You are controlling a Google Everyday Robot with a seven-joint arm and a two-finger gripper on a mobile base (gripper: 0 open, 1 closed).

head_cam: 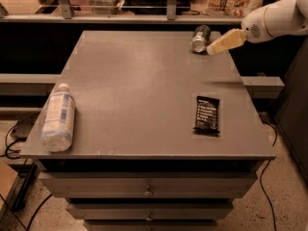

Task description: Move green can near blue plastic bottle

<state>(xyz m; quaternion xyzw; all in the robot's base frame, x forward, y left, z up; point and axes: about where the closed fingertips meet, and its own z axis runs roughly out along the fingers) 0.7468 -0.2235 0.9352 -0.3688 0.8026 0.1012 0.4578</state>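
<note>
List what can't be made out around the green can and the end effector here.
Camera view: whether the end effector, at the far right corner of the table, touches the green can; the two overlap.
Camera view: the arm, cut off by the right edge.
Camera view: print on the black wrapper and the blue plastic bottle, too small to read.
</note>
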